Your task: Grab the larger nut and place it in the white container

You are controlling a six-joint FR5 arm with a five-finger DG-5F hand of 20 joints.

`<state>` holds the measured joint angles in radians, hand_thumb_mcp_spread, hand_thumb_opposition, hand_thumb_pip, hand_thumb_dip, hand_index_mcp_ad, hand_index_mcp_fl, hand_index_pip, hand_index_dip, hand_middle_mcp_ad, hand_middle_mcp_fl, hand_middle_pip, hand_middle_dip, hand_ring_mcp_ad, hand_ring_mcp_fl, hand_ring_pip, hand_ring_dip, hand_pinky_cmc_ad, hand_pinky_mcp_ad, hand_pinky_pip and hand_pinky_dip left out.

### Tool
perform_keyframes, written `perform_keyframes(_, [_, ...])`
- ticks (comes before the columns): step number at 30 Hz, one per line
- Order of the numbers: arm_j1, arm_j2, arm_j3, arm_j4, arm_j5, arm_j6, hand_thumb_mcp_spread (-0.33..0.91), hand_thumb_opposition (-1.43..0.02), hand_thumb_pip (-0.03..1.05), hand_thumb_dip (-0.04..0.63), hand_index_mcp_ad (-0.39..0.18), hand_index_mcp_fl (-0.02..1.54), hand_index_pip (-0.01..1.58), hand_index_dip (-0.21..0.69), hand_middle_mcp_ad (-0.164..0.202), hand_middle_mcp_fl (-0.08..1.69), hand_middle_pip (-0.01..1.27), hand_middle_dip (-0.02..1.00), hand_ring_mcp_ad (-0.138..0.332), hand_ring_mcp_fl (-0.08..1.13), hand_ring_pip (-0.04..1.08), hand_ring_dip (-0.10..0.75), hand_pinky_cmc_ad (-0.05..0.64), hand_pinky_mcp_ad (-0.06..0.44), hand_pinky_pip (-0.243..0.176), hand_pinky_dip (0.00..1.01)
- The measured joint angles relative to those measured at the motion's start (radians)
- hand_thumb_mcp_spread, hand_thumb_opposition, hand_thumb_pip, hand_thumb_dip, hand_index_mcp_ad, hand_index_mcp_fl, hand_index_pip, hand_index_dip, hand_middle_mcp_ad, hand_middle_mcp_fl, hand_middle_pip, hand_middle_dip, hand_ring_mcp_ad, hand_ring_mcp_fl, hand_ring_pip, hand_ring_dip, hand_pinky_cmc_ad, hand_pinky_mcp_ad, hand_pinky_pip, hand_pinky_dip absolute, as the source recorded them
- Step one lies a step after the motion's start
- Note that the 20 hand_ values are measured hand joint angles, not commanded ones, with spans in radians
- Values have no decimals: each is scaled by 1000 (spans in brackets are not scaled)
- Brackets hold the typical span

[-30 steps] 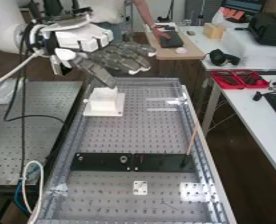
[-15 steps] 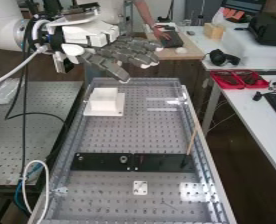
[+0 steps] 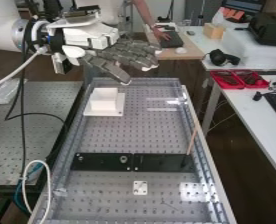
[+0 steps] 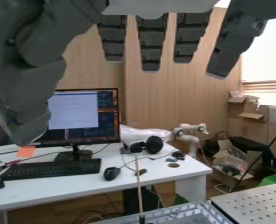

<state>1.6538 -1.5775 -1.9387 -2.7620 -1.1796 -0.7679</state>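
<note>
While its fingers (image 3: 125, 54) lie nearly straight and together, slightly fanned at the tips, the hand (image 3: 92, 39) is open and raised above the far left part of the bench (image 3: 132, 135). The thumb (image 3: 107, 69) is straight too and slants down, apart from the fingers.

Nearest below it, on the bench, is the white container (image 3: 104, 106), an open box upright on a flat white base. Its inside is too pale to make out. Farther down the bench lies the flat black bar (image 3: 160, 163), with the smaller nut (image 3: 80, 158), very faint, standing near its left end and the larger nut nearer its middle. A thin stick (image 3: 192, 140) rises at a slant from the bar's right end. Closer to the near end is a small white plate (image 3: 140, 188).

In the wrist view, the hand's thumb hides part of the monitor (image 4: 75, 112) on a white desk (image 4: 75, 189), and the finger bases are cut off by the edge. Also there are a keyboard (image 4: 52, 170), a mouse (image 4: 111, 173) and headphones (image 4: 152, 145) on the desk, with a small white robot arm (image 4: 188, 130) and a cardboard box (image 4: 230, 164) beyond.
</note>
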Motion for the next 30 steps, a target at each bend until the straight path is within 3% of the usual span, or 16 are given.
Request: perform_keyframes(30, [-48,25,33,-68,-132,-31,152,-730,618,127,-119,37,120,24,70,63,120,255,148,0,77,103,344,278,-89,358])
